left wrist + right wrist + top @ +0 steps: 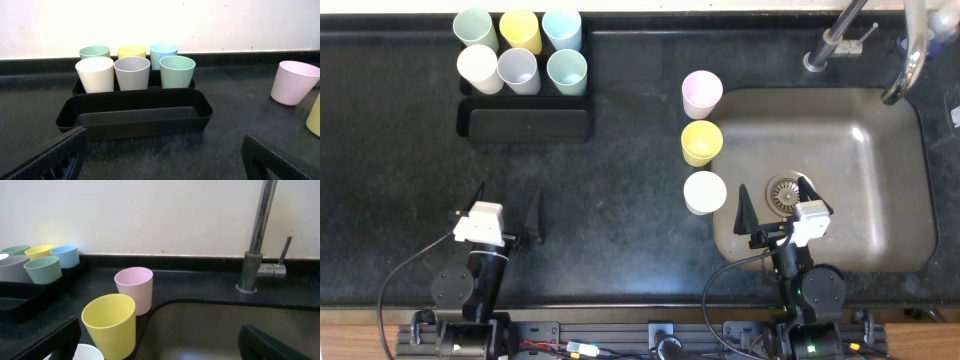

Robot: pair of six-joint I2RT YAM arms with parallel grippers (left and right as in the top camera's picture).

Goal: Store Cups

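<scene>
A dark speckled counter (640, 200) runs under a pale wall, with a steel sink (880, 200) and its tap (840, 35) at one end.

The left gripper (508, 208) is held well above bare counter, jaws spread wide and holding nothing. Straight ahead of its jaws sits the empty tray (135, 117), long side facing them. Behind it, touching, is a full tray (463, 92) holding six cups (518, 70) upright in two rows of three. That packing suggests the front tray is meant for one more row of three.

The right gripper (777, 203) sits over the sink near the drain, jaws likewise wide apart and empty. Three loose cups stand mouth-up in a line along the sink's edge. The white cup (705, 192) is just beside the right gripper's near finger, the yellow cup (110, 322) ahead of that, and the pink cup (135, 289) farther ahead, all off to the tray side of the jaws.

Upright and spaced apart, each cup leaves room for a finger on either side of its wall. The white one looks the easiest first pick for the right arm, though the tray lies well apart from it — a handover may be needed.
</scene>
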